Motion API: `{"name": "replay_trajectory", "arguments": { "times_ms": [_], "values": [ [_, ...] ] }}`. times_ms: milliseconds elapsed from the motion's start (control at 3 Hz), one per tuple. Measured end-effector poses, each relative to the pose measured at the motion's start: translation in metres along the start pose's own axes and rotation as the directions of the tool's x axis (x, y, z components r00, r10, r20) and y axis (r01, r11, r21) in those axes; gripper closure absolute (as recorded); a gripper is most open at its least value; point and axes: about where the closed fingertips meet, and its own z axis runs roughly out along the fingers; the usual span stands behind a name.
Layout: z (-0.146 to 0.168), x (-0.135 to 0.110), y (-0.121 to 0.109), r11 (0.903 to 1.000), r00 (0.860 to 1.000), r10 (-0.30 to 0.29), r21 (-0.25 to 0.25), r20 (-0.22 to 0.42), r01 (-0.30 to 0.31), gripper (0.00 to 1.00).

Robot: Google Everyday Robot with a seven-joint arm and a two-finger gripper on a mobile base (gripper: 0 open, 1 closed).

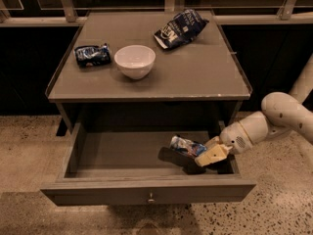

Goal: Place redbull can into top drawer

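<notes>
The top drawer (pixel 122 192) is pulled open under the table, its small round knob (pixel 151 198) at the middle of the front panel. The redbull can (pixel 184 145), silver and blue, lies tilted inside the drawer's right half, low over the drawer floor. My gripper (pixel 201 153) reaches in from the right and is opening at the can's right end. Whether the can touches the drawer floor I cannot tell; a dark shadow lies below it.
On the table top (pixel 195 77) stand a white bowl (pixel 134 60), a flat dark-blue snack packet (pixel 92 55) at the left and a blue-and-white chip bag (pixel 181 28) at the back. My white arm (pixel 274 119) comes in past the table's right side.
</notes>
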Motion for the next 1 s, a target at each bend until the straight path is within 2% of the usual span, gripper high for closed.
{"name": "replay_trajectory", "arguments": {
  "times_ms": [1000],
  "values": [
    [0.0001,0.0000,0.0000,1.0000,1.000,0.000,0.000,0.000,0.000,0.12]
  ]
}}
